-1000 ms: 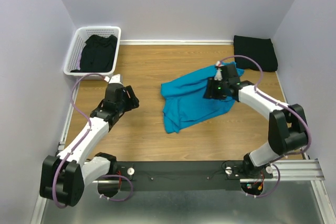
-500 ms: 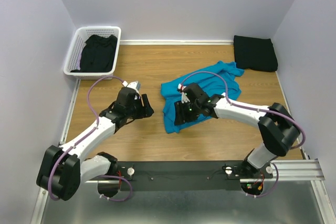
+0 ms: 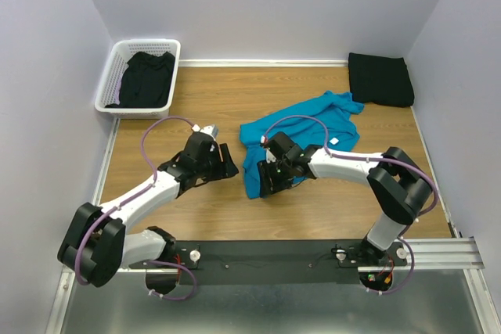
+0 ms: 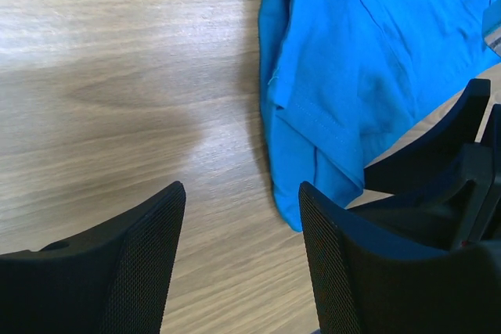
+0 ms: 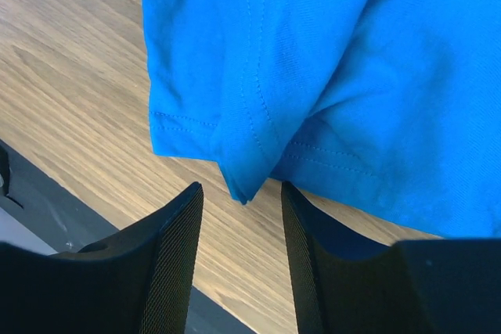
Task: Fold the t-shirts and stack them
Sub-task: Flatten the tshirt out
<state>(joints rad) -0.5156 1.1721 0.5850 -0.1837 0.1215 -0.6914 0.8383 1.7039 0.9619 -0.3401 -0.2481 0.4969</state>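
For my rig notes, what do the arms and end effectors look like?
The left arm and right arm have white links, black joints and a lavender cable each. The left end effector and right end effector are black, with mesh-textured finger pads.

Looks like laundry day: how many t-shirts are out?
3: teal t-shirt crumpled mid-table; folded black t-shirt, far right corner; bunched black t-shirt in the white basket, possibly hiding more.

Overhead, close wrists, shared teal t-shirt [image 3: 344, 112]
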